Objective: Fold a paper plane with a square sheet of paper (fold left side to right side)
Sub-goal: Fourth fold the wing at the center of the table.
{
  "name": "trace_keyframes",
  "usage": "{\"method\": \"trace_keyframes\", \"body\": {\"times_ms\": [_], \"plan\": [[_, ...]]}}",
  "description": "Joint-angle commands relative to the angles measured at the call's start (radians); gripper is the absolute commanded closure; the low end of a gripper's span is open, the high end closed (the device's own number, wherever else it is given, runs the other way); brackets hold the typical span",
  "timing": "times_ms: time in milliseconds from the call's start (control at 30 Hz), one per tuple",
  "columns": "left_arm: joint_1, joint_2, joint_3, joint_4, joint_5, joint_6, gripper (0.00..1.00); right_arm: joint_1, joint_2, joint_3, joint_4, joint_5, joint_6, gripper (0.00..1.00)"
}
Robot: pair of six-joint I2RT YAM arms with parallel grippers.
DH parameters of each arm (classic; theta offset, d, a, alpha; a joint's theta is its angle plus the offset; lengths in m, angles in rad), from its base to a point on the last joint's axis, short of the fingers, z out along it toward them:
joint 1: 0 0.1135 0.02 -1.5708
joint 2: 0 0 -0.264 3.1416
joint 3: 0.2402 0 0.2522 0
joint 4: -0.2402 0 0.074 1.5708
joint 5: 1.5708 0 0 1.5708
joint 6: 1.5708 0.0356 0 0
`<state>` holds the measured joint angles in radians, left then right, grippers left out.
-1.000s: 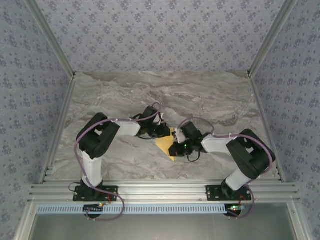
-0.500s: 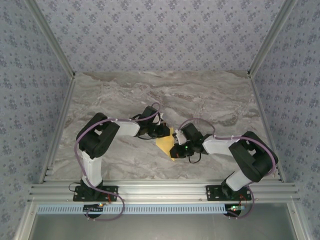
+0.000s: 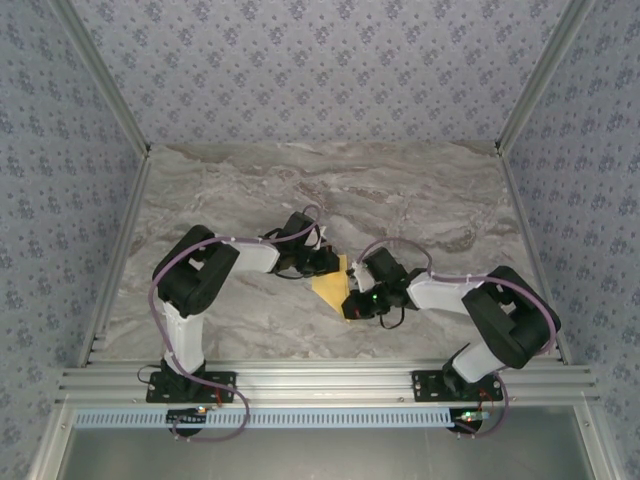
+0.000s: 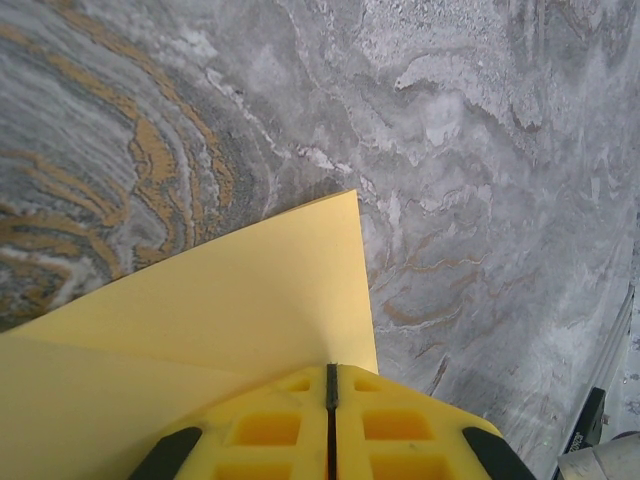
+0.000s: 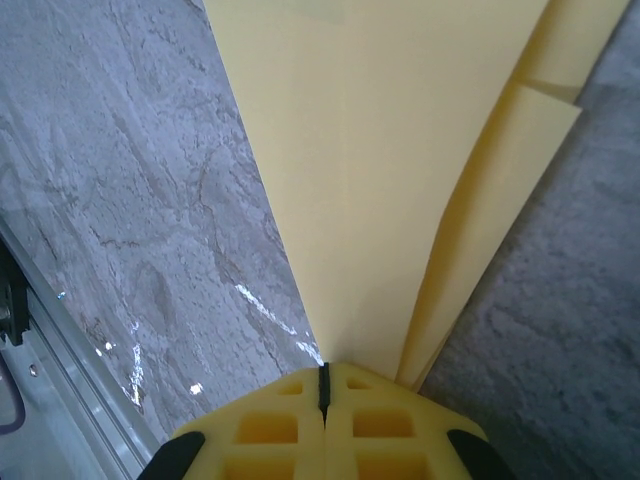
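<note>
The sheet of paper (image 3: pixel 330 288) lies folded near the middle of the marble desk (image 3: pixel 420 200), between the two arms; from above it reads as a narrow yellow-orange shape, broader at its far end and narrowing to a point at the near end. The left pincer (image 3: pixel 326 262) reaches in from the left and sits at the far part of the paper; the right pincer (image 3: pixel 352 302) comes in from the right and sits at the near, pointed part; the two are close together with the paper between them.

In the left wrist view the left pincer (image 4: pixel 330 370) has its yellow fingers (image 4: pixel 270 430) pressed together, only a thin dark seam between them; their tips rest at the paper (image 4: pixel 230 300), which spreads ahead to a sharp corner over the grey-and-gold veined desk (image 4: pixel 480 150); a faint crease runs across the sheet from the left edge towards the tips.

In the right wrist view the right pincer (image 5: pixel 322 372) is likewise closed, finger (image 5: pixel 390 430) against finger; the paper (image 5: pixel 380 150) fans out from its tips in long layers, with a separate flap on the right whose stepped corner stands a little off the layer under it. The desk (image 5: pixel 120 150) shows on both sides of the sheet, and a metal rail (image 5: pixel 60 400) runs along the lower left.

Both pincers touch the paper at their tips — whether either has a layer caught in the seam I cannot tell.
</note>
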<state>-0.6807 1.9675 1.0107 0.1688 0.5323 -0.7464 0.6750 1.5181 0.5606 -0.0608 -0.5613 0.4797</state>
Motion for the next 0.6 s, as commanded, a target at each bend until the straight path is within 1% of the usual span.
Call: {"method": "trace_keyframes", "body": {"times_ms": [0, 567], "plan": [[0.036, 0.070, -0.038, -0.075, -0.134, 0.023, 0.93, 0.024, 0.006, -0.060, -0.234, -0.004, -0.013, 1.00], [0.038, 0.069, -0.034, -0.081, -0.134, 0.025, 0.93, 0.025, -0.044, -0.101, -0.302, -0.001, -0.008, 1.00]]}}
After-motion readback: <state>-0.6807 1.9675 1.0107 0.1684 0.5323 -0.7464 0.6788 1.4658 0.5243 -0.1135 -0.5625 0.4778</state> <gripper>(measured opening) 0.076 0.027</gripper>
